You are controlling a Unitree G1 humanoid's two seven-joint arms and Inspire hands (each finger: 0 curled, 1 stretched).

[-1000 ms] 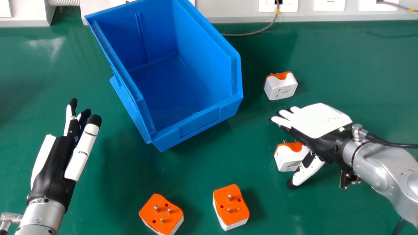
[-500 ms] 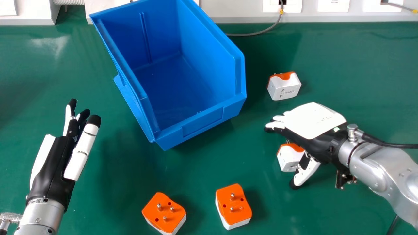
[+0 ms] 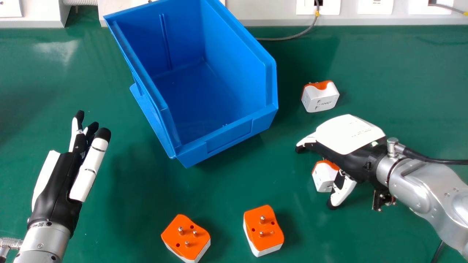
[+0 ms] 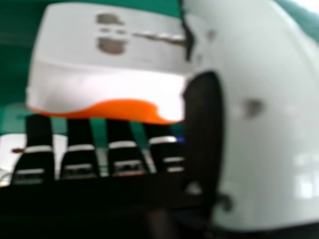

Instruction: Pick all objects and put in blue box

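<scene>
The right hand (image 3: 347, 137), still loosely open, is bending its fingers down around the nearest adapter (image 3: 323, 178) on the green table (image 3: 219, 190), so a grasp seems close. Beyond, the blue box (image 3: 228, 137) is waiting; the open left hand (image 3: 55, 190) is idling at head view's left.

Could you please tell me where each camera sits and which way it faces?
Head view: on the robot's head, looking forward and down at the table, blue box and plug adapters; left hand, right hand and forearms show.
Right hand view: at the right hand, looking along its fingers and thumb at one adapter.
Shared: the right hand and, apparently, the adapter by its thumb.
</scene>
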